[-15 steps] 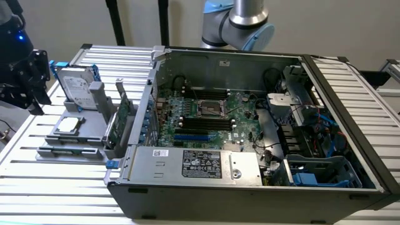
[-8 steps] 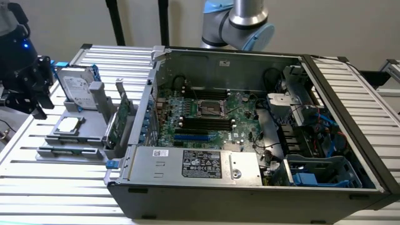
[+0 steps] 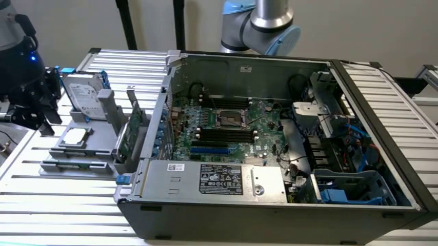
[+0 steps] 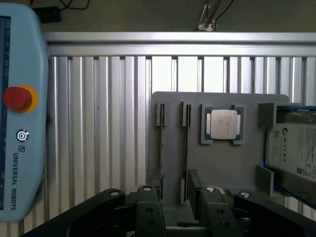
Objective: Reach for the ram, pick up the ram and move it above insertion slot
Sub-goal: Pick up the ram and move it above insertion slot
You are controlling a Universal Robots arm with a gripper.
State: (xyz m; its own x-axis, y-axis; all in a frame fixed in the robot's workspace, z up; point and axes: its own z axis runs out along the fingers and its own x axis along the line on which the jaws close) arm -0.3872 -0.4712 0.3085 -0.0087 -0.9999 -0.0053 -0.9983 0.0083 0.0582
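Claw (image 4: 177, 197): jaws apart, empty, hovering above the grey fixture tray (image 4: 173, 126).
Ram (image 3: 74, 165): below the claw, slotted on edge; likely light, stiff, fragile.
Hold: best mid-length, across its thin faces.

This looks like a robotics lab bench set up for computer assembly. A ribbed aluminium surface (image 3: 68, 205) carries an open computer case (image 3: 274, 210) lying on its side, with its motherboard (image 3: 226, 120) bare to the exterior view. At nine o'clock from the case sits a grey fixture (image 3: 51, 166) that presents loose parts: a hard drive (image 3: 83, 95) and a processor (image 3: 75, 136). A silver and pale-blue robot arm (image 3: 263, 25) stands at twelve o'clock behind the case. In the wrist view, a teach pendant (image 4: 22, 148) marked Universal Robots, with a red stop button (image 4: 17, 98), lies near the fixture.
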